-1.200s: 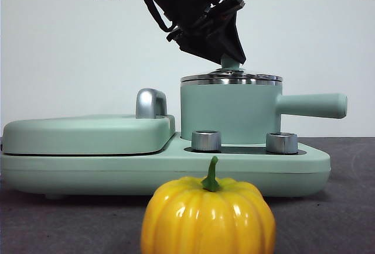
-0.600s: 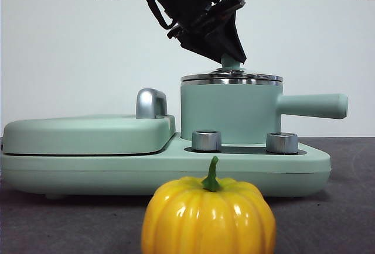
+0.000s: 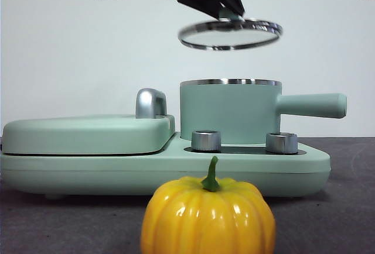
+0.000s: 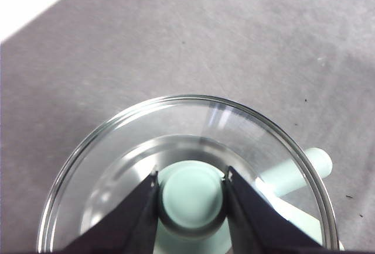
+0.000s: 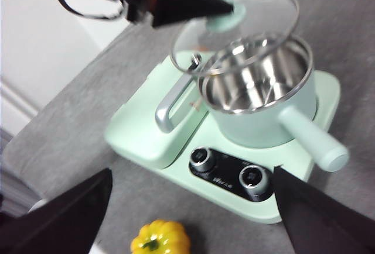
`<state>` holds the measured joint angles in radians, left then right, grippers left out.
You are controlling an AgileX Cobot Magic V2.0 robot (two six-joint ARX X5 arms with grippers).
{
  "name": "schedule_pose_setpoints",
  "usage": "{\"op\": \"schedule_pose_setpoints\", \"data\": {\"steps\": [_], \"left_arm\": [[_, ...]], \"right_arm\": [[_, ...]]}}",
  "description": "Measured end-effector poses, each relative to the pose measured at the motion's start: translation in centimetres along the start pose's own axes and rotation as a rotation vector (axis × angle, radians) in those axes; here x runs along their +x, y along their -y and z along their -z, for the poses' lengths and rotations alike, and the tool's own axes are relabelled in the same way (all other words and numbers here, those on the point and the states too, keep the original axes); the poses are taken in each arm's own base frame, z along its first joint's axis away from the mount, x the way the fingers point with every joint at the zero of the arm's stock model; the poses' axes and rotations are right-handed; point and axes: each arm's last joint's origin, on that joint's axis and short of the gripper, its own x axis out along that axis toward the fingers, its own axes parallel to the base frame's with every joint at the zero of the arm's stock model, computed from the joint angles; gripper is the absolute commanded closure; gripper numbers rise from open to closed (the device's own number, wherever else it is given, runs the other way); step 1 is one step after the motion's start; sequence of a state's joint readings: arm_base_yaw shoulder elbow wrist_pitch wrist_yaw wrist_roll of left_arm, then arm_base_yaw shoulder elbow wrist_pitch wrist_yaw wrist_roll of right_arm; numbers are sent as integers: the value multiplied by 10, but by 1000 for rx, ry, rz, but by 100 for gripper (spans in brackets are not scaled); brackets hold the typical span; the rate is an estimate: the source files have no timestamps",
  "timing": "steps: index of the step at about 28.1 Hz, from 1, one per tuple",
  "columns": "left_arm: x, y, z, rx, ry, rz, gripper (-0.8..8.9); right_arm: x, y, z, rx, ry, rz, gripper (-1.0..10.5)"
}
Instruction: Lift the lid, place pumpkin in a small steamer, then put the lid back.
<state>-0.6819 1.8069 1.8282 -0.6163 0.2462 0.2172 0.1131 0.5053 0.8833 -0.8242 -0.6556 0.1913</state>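
My left gripper (image 4: 191, 198) is shut on the mint-green knob of the glass lid (image 4: 234, 131). It holds the lid (image 3: 230, 34) slightly tilted in the air, well above the small steamer (image 3: 228, 113). The steamer stands open on its base, and its steel inside shows empty in the right wrist view (image 5: 252, 84). Its long handle (image 3: 310, 105) points right. The pumpkin (image 3: 208, 216) sits on the table in front of the appliance and also shows in the right wrist view (image 5: 160, 237). My right gripper (image 5: 192, 172) is open and empty, high above the pumpkin and the front of the appliance.
The flat mint-green grill cover (image 3: 88, 134) with a chrome handle (image 3: 151, 103) lies left of the steamer on the same base. Two steel dials (image 3: 206, 140) (image 3: 282, 143) stand in front of the steamer. The table top is dark grey cloth (image 3: 340, 219).
The left gripper has lifted the lid off the steamer, from resting on the rim to hanging well above it. The pumpkin and steamer have not moved.
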Motion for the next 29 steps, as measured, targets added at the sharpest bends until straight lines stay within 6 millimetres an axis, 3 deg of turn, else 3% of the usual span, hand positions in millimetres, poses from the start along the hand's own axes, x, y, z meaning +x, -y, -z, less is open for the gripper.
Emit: {"op": "schedule_pose_setpoints", "data": {"steps": [6, 8, 13, 21, 29], "left_arm": [[-60, -29, -4, -44, 47, -107, 798], [-69, -43, 1, -73, 32, -144, 798], [-87, -65, 9, -115, 25, -209, 798], [-115, -90, 19, -166, 30, -302, 798], [-123, -103, 26, -204, 19, -340, 798]], "right_arm": [[41, -3, -19, 25, -194, -118, 513], [65, -10, -23, 8, -278, -117, 513], [101, -30, -16, -54, -417, -90, 513], [153, -68, 14, -194, -623, -52, 497], [183, -82, 53, -267, -840, -15, 400]]}}
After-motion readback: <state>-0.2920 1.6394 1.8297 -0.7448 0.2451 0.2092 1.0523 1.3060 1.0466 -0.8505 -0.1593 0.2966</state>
